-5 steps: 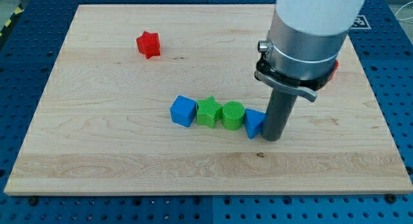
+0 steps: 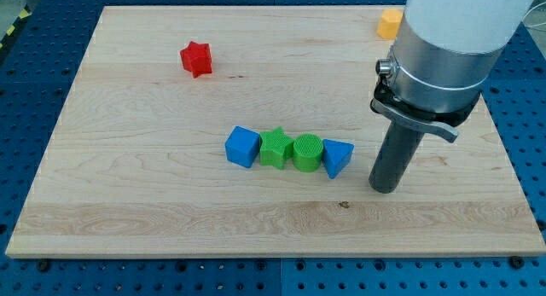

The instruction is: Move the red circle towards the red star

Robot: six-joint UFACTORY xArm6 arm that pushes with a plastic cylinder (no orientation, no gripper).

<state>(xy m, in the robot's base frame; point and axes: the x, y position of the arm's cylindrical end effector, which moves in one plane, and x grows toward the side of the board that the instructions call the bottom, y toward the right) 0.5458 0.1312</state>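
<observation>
The red star (image 2: 196,58) lies on the wooden board (image 2: 128,177) at the upper left. The red circle does not show; the arm's body covers the board's right side where a red sliver showed earlier. My tip (image 2: 385,188) rests on the board at the lower right, a short gap to the right of the blue triangular block (image 2: 336,157). It touches no block.
A row of blocks sits mid-board: blue cube (image 2: 242,147), green star (image 2: 275,148), green cylinder (image 2: 307,152), then the blue triangle. A yellow block (image 2: 390,24) lies at the top right, partly behind the arm.
My tip has moved right, away from the blue triangle it was touching. The yellow block has come into view; the red sliver by the arm is now hidden.
</observation>
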